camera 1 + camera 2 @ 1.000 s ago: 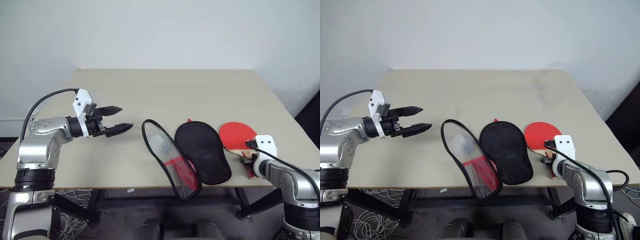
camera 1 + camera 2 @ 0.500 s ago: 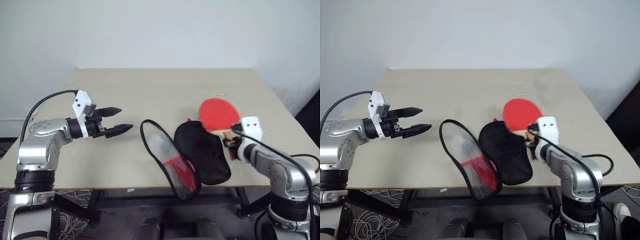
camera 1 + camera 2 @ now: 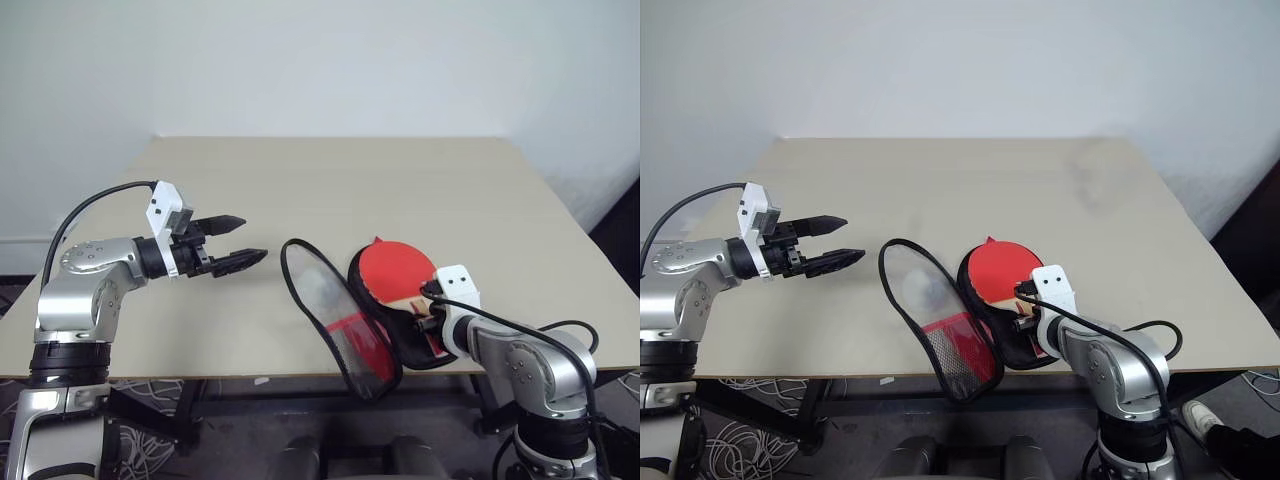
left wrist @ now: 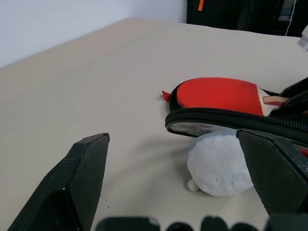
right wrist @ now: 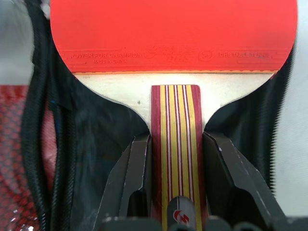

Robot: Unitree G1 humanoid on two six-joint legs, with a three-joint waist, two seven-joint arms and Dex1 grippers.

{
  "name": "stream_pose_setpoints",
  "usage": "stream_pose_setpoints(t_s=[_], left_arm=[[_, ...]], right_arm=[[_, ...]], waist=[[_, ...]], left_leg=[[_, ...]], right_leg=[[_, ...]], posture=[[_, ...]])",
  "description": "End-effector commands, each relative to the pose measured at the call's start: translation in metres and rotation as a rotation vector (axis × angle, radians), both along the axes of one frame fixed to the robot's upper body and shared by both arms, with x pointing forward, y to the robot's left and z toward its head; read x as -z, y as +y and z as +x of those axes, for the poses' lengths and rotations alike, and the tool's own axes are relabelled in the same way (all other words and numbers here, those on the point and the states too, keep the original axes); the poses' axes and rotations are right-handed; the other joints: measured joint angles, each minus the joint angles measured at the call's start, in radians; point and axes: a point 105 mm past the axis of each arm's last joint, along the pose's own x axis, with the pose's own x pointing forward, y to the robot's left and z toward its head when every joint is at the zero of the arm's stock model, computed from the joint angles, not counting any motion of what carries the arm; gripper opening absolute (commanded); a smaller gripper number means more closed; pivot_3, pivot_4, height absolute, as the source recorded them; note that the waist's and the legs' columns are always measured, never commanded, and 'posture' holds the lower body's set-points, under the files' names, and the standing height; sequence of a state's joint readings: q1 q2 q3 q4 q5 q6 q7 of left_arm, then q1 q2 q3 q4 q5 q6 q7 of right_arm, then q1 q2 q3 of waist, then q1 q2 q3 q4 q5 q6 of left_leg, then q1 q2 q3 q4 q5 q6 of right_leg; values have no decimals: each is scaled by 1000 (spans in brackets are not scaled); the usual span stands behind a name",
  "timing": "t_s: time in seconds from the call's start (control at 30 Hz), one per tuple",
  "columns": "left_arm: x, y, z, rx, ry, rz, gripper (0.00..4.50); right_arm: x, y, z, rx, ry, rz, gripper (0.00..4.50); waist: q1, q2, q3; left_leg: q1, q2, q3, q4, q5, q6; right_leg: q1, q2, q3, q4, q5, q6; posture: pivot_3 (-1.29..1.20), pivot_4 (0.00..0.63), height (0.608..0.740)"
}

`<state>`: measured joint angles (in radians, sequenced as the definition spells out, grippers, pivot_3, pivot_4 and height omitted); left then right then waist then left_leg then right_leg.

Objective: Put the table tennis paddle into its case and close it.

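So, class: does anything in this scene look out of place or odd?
One thing: a fluffy white ball sits on the beige table, tucked beneath the red zip case's raised clear flap, unrelated to packing the red-faced wooden paddle.

Beige table (image 3: pixel 330 180) against white wall (image 3: pixel 320 60)

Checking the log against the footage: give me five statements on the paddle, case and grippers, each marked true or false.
1. The right gripper is shut on the handle of the paddle. True.
2. The paddle lies on bare table, apart from the case. False: its red face is over the black lining of the case's lower half.
3. The case is zipped shut. False: it is open, its clear flap standing up.
4. The left gripper is open and holds nothing. True.
5. The left gripper pinches the flap. False: it is apart from the case, to its left.
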<state>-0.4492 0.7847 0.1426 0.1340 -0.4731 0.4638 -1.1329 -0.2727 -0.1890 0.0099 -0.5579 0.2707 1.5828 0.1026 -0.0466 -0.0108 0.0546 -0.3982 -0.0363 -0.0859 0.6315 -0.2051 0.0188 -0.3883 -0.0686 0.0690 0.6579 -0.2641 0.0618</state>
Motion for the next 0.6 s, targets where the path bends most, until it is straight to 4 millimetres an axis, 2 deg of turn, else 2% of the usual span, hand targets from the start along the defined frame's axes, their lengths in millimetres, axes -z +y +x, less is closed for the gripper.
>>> stream_pose_setpoints(t_s=[0.03, 0.2, 0.23, 0.3, 0.4, 0.5, 0.57, 0.6], left_arm=[[-14, -4, -2, 16, -50, -10, 4500], [-16, -4, -3, 13, -52, -9, 4500], [-16, -4, -4, 13, -52, -6, 4500], [-15, -4, -4, 13, -51, 2, 4500], [-8, -2, -7, 15, -32, 28, 4500], [-1, -1, -11, 27, -8, 50, 4500], [6, -4, -13, 46, -1, 74, 4500], [7, -9, -13, 61, -4, 77, 4321]], right_arm=[[-7, 1, 9, 6, -51, -11, 1111], [0, -3, 13, -4, -47, -53, 1111], [-3, -2, 14, -15, -56, -46, 1837], [-9, -1, 16, -32, -72, -35, 2423], [-33, -9, 19, -70, -118, -16, 3499], [-70, -18, 22, -139, -188, 6, 4468], [-97, -20, 22, -215, -238, 59, 4468], [-108, -23, 23, -244, -260, 66, 4492]], waist=[[0, 0, 0], [-1, -1, -1], [-1, -1, -1], [0, -1, 0], [0, 0, 0], [0, 0, 0], [0, 0, 0], [0, 0, 0]], left_leg=[[0, 0, 0, 0, 0, 0], [1, 0, 0, 0, 0, 0], [2, 0, 0, 0, 0, 0], [2, 0, 1, 0, 0, 0], [1, 0, 0, 0, 0, 0], [1, 0, 1, 0, 0, 0], [1, 1, 0, 0, 0, 0], [1, 1, 0, 0, 0, 0]], right_leg=[[0, 0, 0, 0, 0, 0], [1, 0, 0, 0, 0, 0], [1, 0, 0, 0, 0, 0], [1, 0, 0, 0, 0, 0], [1, 0, 0, 0, 0, 0], [1, 0, 0, 0, 0, 0], [1, 0, 0, 0, 0, 0], [1, 0, -1, -1, 0, 0]], posture=[[0, 0, 734], [0, 0, 734], [0, 0, 734], [0, 0, 734], [0, 0, 734], [0, 0, 734], [0, 0, 734], [0, 0, 734]])
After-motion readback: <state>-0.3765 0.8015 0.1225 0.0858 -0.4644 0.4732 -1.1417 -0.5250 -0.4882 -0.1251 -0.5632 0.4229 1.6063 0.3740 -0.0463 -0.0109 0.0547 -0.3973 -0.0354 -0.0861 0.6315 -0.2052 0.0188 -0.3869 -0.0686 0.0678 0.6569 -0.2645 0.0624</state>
